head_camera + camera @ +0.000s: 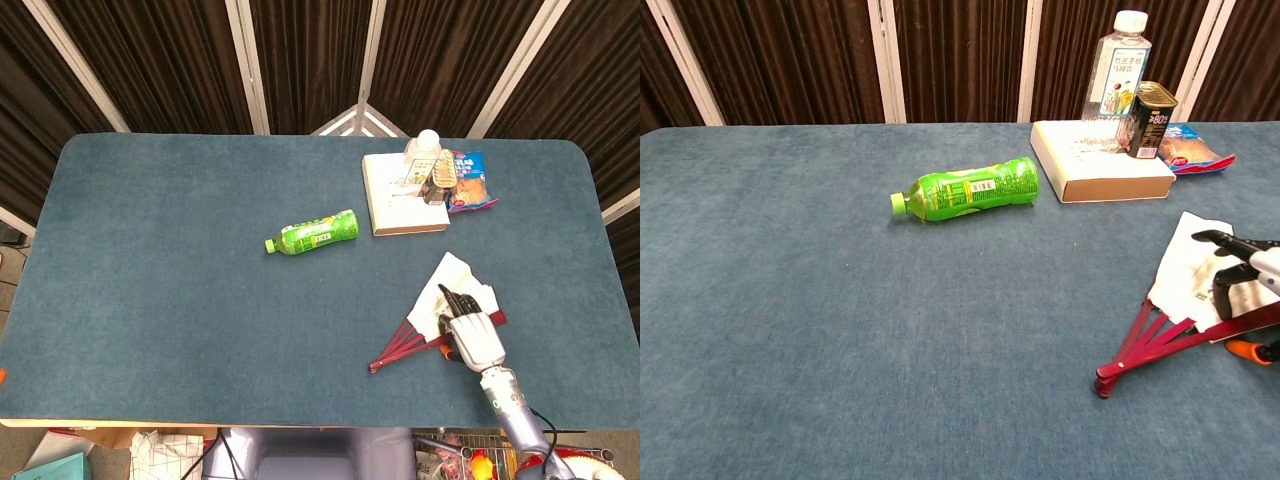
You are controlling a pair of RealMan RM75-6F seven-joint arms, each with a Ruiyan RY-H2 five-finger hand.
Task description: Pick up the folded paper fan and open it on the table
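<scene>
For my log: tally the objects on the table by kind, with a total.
Bottles: 2, green bottle and clear water bottle
Cans: 1, dark can
Boxes: 1, white box
Snack packets: 1, blue packet
Fans: 1, paper fan
Total: 6
</scene>
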